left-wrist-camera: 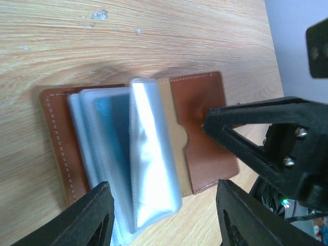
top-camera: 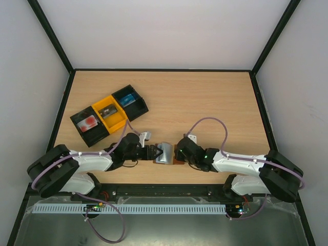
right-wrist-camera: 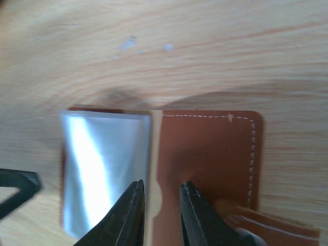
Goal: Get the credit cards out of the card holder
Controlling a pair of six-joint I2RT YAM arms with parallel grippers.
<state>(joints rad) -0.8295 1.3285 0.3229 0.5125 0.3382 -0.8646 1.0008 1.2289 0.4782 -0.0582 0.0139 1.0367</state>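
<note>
The brown card holder (top-camera: 166, 153) lies open on the table between my two grippers, its pale clear sleeves fanned up (left-wrist-camera: 148, 148). A blue tint shows through one sleeve (left-wrist-camera: 110, 130); I cannot tell whether it is a card. My left gripper (left-wrist-camera: 166, 218) is open, its fingers either side of the sleeves' near edge. My right gripper (right-wrist-camera: 161, 197) is narrowly open, its tips resting on the brown inner flap (right-wrist-camera: 210, 154) beside the sleeves. Its fingertip (left-wrist-camera: 207, 125) shows touching that flap. A blue card (top-camera: 127, 98), a dark card (top-camera: 108, 110) and a pale card with a red patch (top-camera: 88, 122) lie in trays.
A row of three open trays, black (top-camera: 134, 106), yellow (top-camera: 117, 121) and black (top-camera: 95, 134), sits at the back left. A black frame borders the wooden table. Both arms reach in from the near edge and meet near its middle front.
</note>
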